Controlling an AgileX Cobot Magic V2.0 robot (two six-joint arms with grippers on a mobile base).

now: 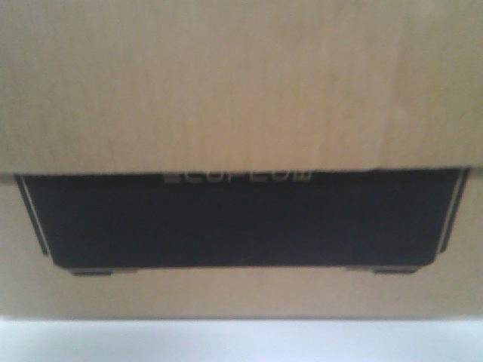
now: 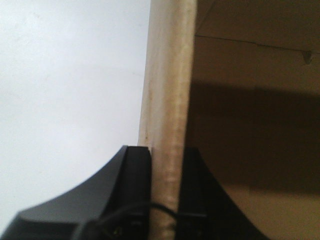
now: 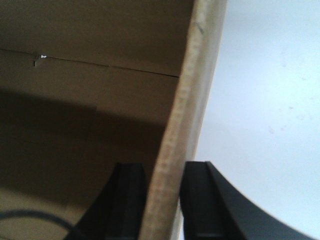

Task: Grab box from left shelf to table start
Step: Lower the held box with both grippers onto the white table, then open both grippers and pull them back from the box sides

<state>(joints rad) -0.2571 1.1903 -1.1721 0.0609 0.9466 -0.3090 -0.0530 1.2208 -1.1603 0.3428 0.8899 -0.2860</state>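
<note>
Left hand (image 2: 165, 200), right hand (image 3: 165, 200) each clamp box (image 1: 241, 90) wall edge.

- Our left gripper (image 2: 165, 200), seen from the left wrist camera, is matte black, with two flat-faced fingers (image 2: 136, 190) standing on either side of the box (image 2: 167, 100) wall edge.
- Outward from that edge, each finger's base sweeps away in a broad, smooth curve.
- A thin black cable (image 2: 125, 212) arcs across the lower part of the left gripper, meeting the cardboard edge.
- Our right gripper (image 3: 162, 200) wears the same matte black, its two fingers (image 3: 197, 200) straight-sided beside the cardboard edge and flaring outward below.
- No screws or markings can be made out on the right one.
</note>
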